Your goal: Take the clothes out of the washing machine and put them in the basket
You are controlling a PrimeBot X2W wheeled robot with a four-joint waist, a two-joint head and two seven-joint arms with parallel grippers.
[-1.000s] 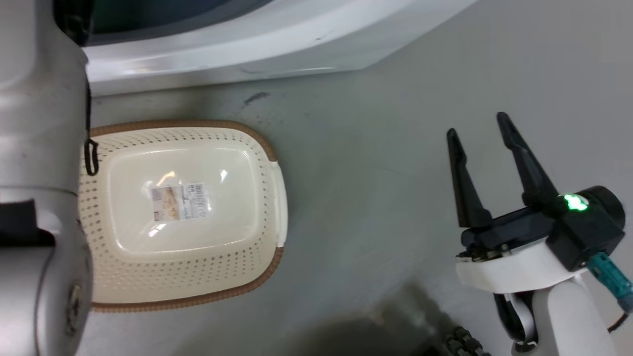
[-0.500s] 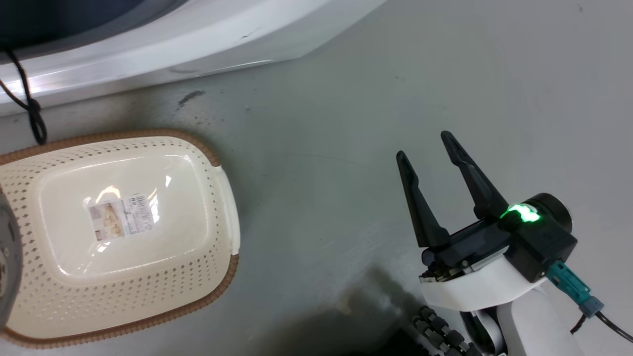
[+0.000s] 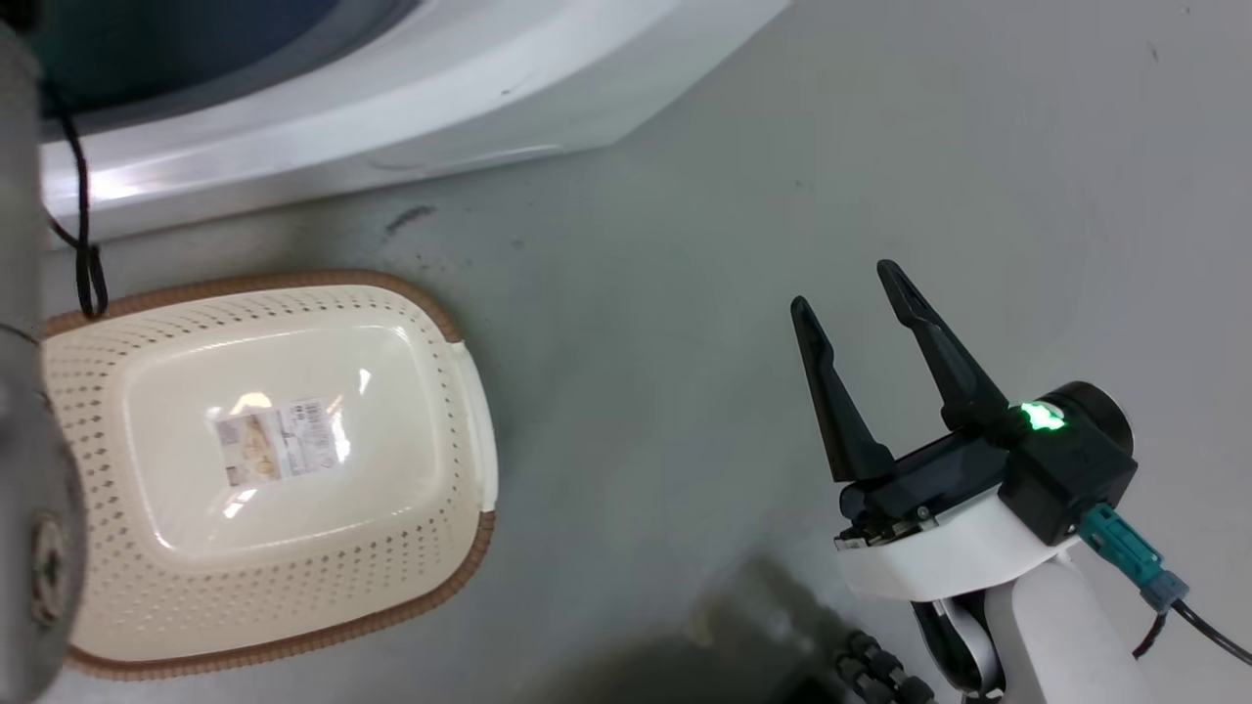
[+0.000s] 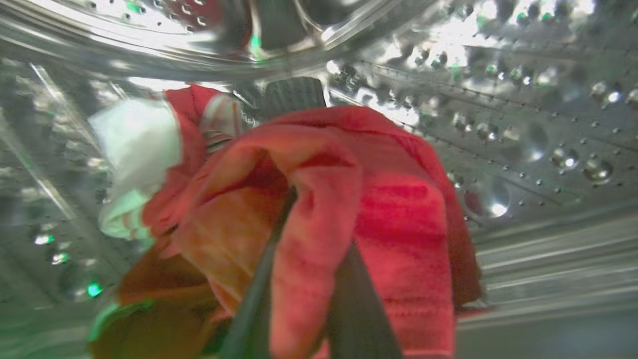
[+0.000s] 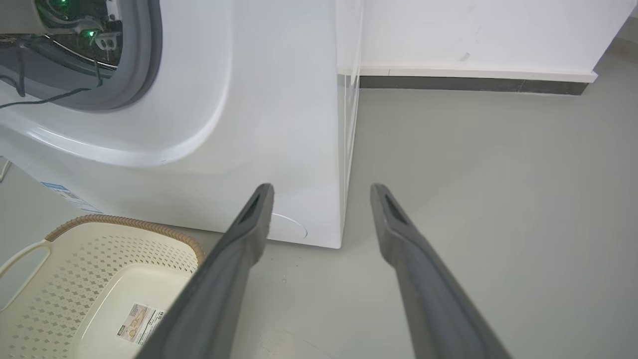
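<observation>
Inside the washing machine's steel drum (image 4: 523,99), my left gripper (image 4: 314,234) is shut on a fold of the red clothes (image 4: 398,209). A white and red striped part (image 4: 134,139) bunches behind it on the left. The white washing machine (image 3: 391,108) (image 5: 249,124) stands at the top of the head view. On the floor before it sits the cream basket (image 3: 98,372) (image 5: 124,224), with just a barcode label inside. My right gripper (image 3: 846,288) (image 5: 321,192) hangs open over bare floor to the right of the basket, nothing between its fingers.
My pale left forearm (image 3: 24,489) runs up the head view's left edge, with a black cord (image 3: 83,244) hanging beside it. Grey floor (image 3: 685,293) spreads to the right of the machine. A white wall with a dark skirting (image 5: 473,82) stands behind.
The head camera has shifted, so the basket and machine sit differently in the picture. My right gripper stays open, and the basket holds nothing throughout.
</observation>
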